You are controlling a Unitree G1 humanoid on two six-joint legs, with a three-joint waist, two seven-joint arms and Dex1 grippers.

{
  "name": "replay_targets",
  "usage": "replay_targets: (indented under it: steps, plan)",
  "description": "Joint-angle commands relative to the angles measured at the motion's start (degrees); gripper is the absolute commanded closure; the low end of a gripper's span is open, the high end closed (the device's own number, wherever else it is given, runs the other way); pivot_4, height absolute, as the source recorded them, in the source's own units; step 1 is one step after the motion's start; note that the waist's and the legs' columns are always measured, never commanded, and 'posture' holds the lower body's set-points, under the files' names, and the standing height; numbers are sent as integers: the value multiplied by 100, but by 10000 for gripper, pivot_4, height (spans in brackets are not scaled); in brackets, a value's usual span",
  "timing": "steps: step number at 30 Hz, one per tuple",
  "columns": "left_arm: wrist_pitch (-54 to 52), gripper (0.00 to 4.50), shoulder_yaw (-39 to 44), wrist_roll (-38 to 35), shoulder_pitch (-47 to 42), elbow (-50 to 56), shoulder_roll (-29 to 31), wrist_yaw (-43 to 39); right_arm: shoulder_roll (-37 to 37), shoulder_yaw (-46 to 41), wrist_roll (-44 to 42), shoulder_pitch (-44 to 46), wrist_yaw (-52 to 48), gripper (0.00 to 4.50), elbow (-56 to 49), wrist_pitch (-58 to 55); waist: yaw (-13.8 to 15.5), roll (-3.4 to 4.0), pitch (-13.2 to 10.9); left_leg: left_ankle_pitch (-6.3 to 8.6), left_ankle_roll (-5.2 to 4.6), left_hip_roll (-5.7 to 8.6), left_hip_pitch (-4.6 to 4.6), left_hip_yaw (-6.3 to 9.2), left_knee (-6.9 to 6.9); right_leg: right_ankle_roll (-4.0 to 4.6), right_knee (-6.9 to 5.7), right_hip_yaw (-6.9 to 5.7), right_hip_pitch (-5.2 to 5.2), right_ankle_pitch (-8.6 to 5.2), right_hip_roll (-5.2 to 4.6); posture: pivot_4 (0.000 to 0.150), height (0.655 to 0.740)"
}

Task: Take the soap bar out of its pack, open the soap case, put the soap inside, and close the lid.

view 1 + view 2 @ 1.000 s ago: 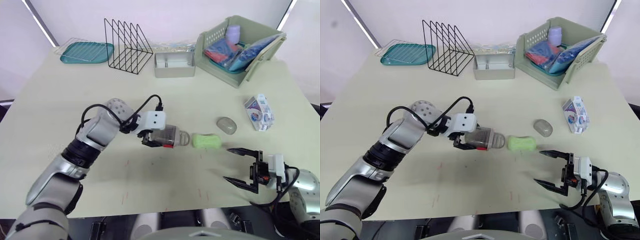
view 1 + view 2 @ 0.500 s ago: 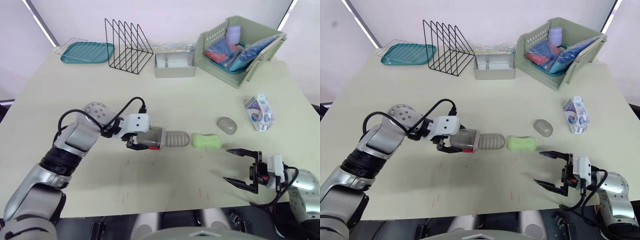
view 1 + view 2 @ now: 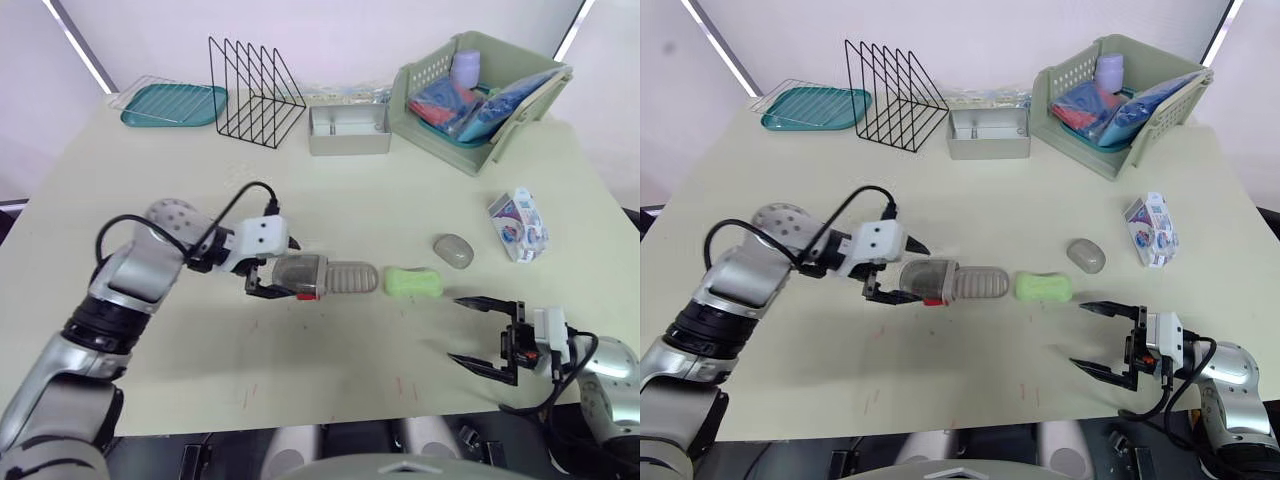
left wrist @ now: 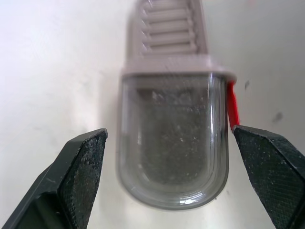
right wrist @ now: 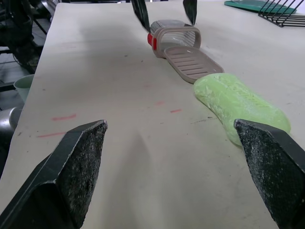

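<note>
The soap case lies on its side mid-table: a clear cover [image 3: 300,274] with a red catch, and a grey ribbed tray [image 3: 351,277] slid part-way out of it toward the green soap bar [image 3: 413,282]. My left gripper [image 3: 272,270] is open, its fingers standing either side of the cover's closed end without touching it; the left wrist view shows the cover [image 4: 174,157] between the fingertips. My right gripper [image 3: 466,330] is open and empty near the front edge, right of the soap [image 5: 240,105]. The white and blue soap pack [image 3: 518,224] lies at the right.
A grey oval piece [image 3: 452,250] lies between the soap and the pack. Along the back stand a green basket [image 3: 440,140] of packets, a metal tin [image 3: 348,130], a black wire rack [image 3: 255,92] and a teal tray [image 3: 172,103].
The left gripper pulled the clear cover leftward, sliding it part-way off the ribbed tray, then let go and drew back a little. The right gripper stayed put.
</note>
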State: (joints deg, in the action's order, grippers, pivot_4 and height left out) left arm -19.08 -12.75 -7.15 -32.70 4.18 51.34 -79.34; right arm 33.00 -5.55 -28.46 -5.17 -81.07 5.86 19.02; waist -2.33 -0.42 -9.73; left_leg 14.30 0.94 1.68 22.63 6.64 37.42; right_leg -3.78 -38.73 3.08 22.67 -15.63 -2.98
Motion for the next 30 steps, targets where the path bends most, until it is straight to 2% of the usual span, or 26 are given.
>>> replay_targets:
  steps: [1, 5, 8, 11, 15, 20, 24, 30]
  plan:
    - [-553, 57, 729, -856, 33, 539, 1, 21, 149, -103, -92, 148, 16, 0, -147, -65, 0, 0, 0, 0, 0, 0, 0, -1, 0, 0, 0, 1, 0, 0, -1, 1500, 7400]
    - [-553, 57, 1399, -1446, 430, 948, -416, 574, 389, -85, -46, 562, 218, 0, -346, -467, -10, 0, 0, 0, 0, -2, -1, -1, 2, 0, -2, 1, 0, 0, -2, 1500, 7400]
    - [-440, 57, 1803, -1680, 1160, 1380, -823, 1128, 638, -15, 64, 1065, 518, 0, -524, -1042, -21, 2, 1, 0, 1, -9, -10, -5, 0, 0, -5, 15, 2, 0, -2, 1500, 7400]
    - [-149, 57, 2197, -1762, 2043, 1649, -1199, 1614, 873, 161, 233, 1482, 783, 0, -797, -1661, -1, 2, 1, 0, 1, -23, -8, -4, -1, 1, -5, 16, 5, 0, -1, 1500, 7400]
    - [659, 57, 2527, -1621, 3211, 1795, -1466, 1841, 1203, 655, 629, 1931, 825, 0, -1193, -2318, 27, 1, 1, 0, 1, -25, -7, -5, -1, 2, -3, 17, 6, 1, -5, 1500, 7400]
    - [1141, 57, 2762, -1902, 4058, 1946, -1538, 1705, 1595, 1437, 1181, 2569, 772, 0, -1571, -3427, 133, 1, 1, 1, 0, -19, -3, -11, 1, 1, 7, 7, 2, 1, -15, 1500, 7400]
    - [1957, 57, 2679, -1858, 4852, 1756, -1229, 789, 1500, 1938, 1406, 3221, 934, 0, -1675, -4416, 135, 1, 1, 1, 1, -23, -2, -14, -3, 2, 13, 4, 3, 1, -14, 1500, 7400]
    - [2433, 57, 2540, -1832, 4858, 1535, -1096, 565, 1281, 2437, 1737, 3726, 1041, 0, -1592, -4975, 181, 1, 1, 1, 1, -23, 2, -5, -7, 3, 22, -9, 1, 1, -14, 1500, 7400]
